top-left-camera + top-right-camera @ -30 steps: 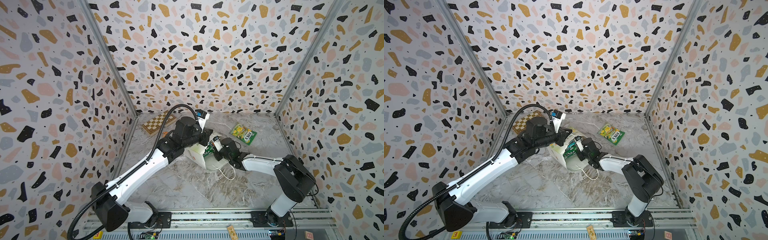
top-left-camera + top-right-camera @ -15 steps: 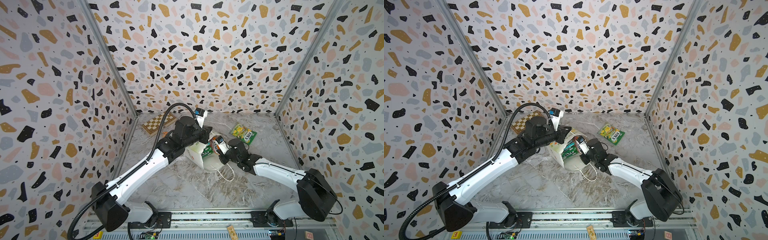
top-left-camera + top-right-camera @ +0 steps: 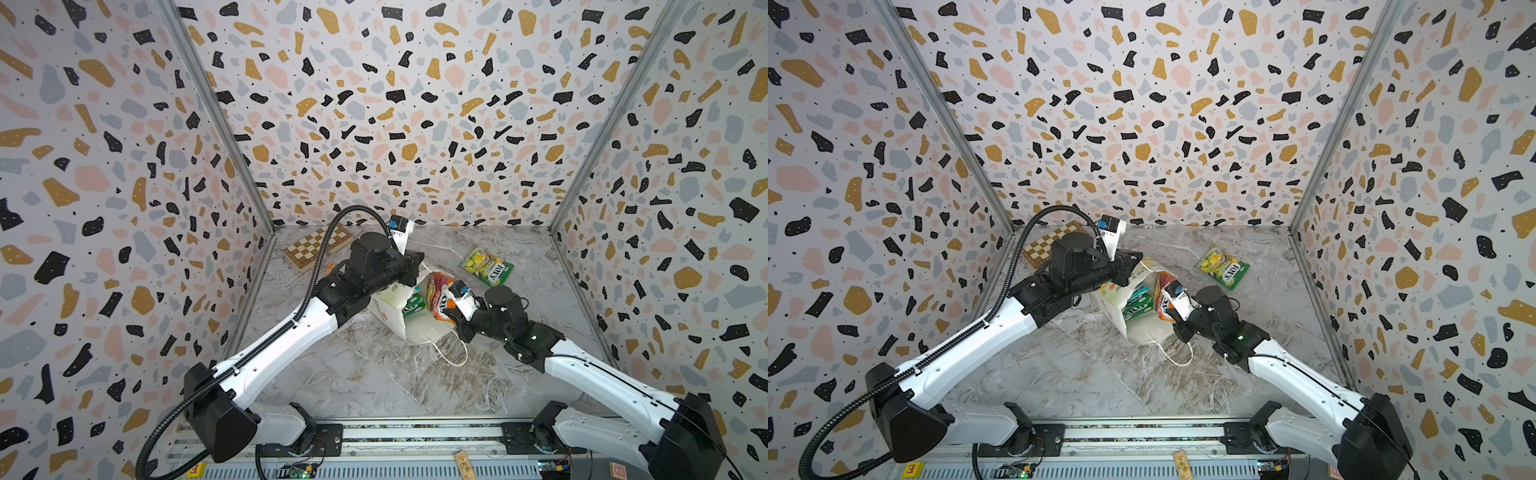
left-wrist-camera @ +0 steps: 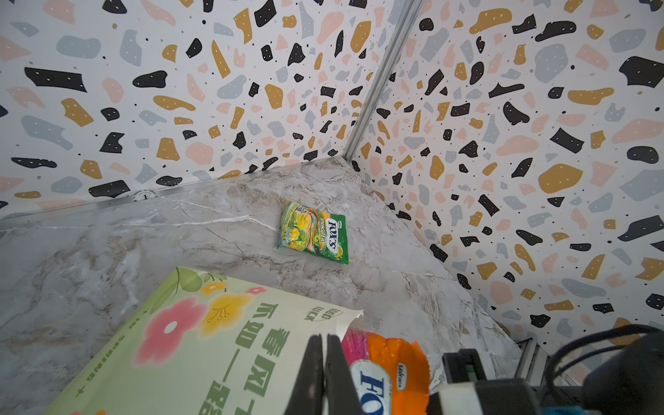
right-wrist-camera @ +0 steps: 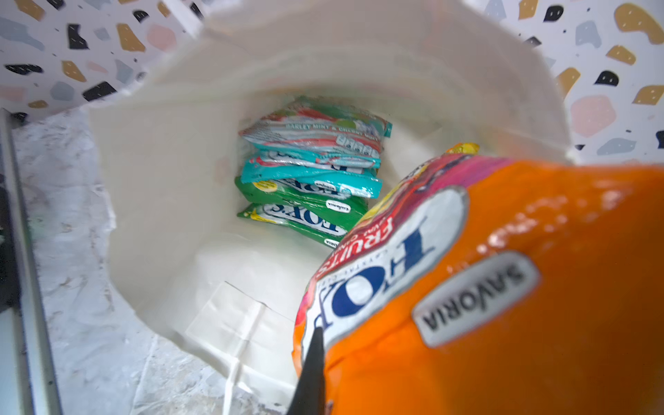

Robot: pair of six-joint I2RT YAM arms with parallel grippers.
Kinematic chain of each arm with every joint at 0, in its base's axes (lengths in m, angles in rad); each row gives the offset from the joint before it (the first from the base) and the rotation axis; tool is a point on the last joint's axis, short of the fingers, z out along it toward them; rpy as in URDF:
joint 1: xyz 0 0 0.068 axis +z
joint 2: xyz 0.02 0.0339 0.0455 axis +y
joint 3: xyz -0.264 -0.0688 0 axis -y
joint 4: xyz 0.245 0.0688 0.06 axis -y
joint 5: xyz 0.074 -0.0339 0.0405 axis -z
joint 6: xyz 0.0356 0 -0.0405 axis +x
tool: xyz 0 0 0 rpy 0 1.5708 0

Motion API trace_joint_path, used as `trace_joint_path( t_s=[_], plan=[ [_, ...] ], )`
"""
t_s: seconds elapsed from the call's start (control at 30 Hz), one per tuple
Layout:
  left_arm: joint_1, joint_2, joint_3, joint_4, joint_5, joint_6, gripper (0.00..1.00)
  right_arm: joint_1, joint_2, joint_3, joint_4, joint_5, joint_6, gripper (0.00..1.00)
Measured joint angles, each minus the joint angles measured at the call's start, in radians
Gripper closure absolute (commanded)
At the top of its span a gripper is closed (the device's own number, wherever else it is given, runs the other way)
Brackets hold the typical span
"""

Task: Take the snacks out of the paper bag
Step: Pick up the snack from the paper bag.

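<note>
While the paper bag (image 3: 419,330) is sitting near the middle of the desk (image 3: 374,382), its mouth is gaping toward the right arm, and a thin cord handle (image 3: 453,364) is trailing onto the marble.

Contents: at least four packets are showing in the right wrist view, stacked flat at the bag's bottom. Two teal ones (image 5: 316,136) are lying over two green ones (image 5: 305,212), each bearing a white logo. Both top views are catching the green and teal edges of that stack (image 3: 1138,305).

Left gripper (image 4: 325,370): jaws are pressing together on the bag's rim.

Right gripper (image 3: 449,319): jaws are clamping shut on an orange packet (image 5: 503,287), which is standing in the bag's mouth, its upper end pink and red. Only one dark finger (image 5: 312,363) is showing in the right wrist view; the other is hiding behind the foil.

One green-yellow packet (image 3: 487,266) is lying flat on the desk toward the far right corner, well apart from the bag. A chessboard (image 3: 318,246) is lying in the far left corner.

Bag exterior, left wrist view: a pale green panel (image 4: 201,352) is carrying pink and yellow flowers and green characters, and its lower part is running off frame. The interior is looking plain white. At close range the right wrist view is blurring, so the small print on the orange packet is reading only in part.
</note>
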Motion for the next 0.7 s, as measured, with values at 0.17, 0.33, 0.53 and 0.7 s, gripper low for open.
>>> trace_joint_path(
  t_s=[0.17, 0.33, 0.53, 0.7],
  plan=[
    [0.000, 0.008, 0.000, 0.013, 0.000, -0.007, 1.00, 0.009, -0.085, 0.003, -0.032, -0.025, 0.024, 1.00],
    [0.000, 0.011, 0.000, 0.017, 0.000, -0.014, 1.00, 0.013, -0.152, 0.019, -0.063, -0.027, 0.041, 1.00],
    [0.000, 0.014, 0.000, 0.019, 0.000, -0.015, 1.00, 0.014, -0.220, 0.082, -0.079, -0.022, 0.045, 1.00],
    [0.000, 0.014, 0.000, 0.019, 0.000, -0.015, 1.00, 0.014, -0.269, 0.121, -0.087, -0.017, 0.044, 1.00]
  ],
)
